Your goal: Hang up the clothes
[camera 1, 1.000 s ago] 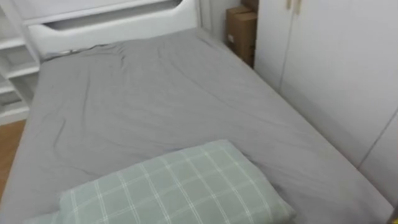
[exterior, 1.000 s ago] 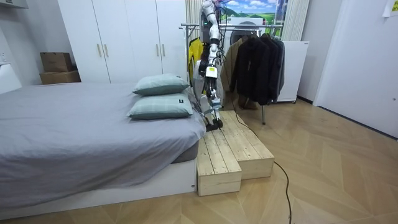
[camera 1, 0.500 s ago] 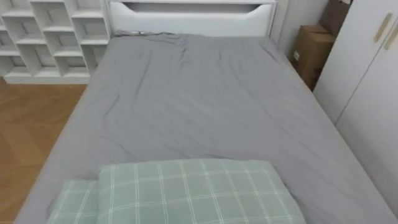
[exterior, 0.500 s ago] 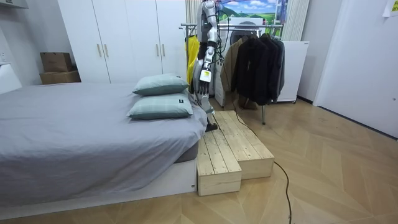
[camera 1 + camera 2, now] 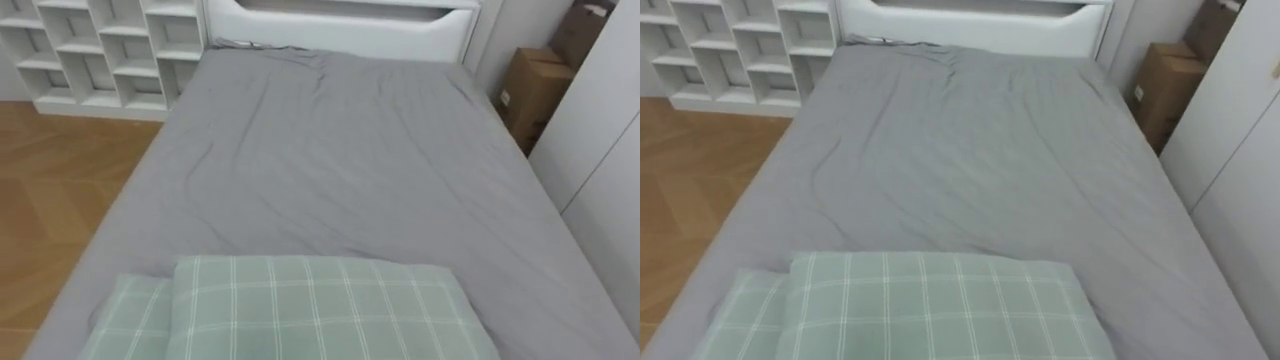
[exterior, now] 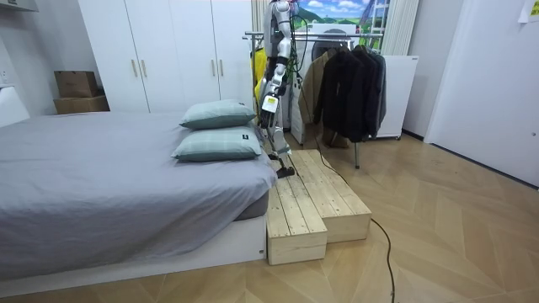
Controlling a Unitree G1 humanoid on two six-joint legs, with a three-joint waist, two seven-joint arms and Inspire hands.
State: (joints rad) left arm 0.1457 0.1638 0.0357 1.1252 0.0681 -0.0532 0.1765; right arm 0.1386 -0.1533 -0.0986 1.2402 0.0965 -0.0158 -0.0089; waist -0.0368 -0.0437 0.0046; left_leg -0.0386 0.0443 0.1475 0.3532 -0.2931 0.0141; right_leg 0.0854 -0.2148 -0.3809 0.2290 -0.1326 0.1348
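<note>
At the room view's upper middle, the robot stands between bed (image 6: 101,177) and clothes rack (image 6: 345,80). Its left hand (image 6: 274,126) hangs down, but I cannot tell how its fingers are set.

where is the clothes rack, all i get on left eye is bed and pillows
observer: Behind the robot. The rack stands past the pillow end of the bed, with dark jackets hanging on it.
operator: what's under my feet
observer: Its feet are at the far end of a wooden platform that lies against the bed, beside the pillows.
operator: only dark stuff on that rack?
observer: No, a yellow garment hangs at the rack's end nearer the wardrobes, just behind the robot.
</note>
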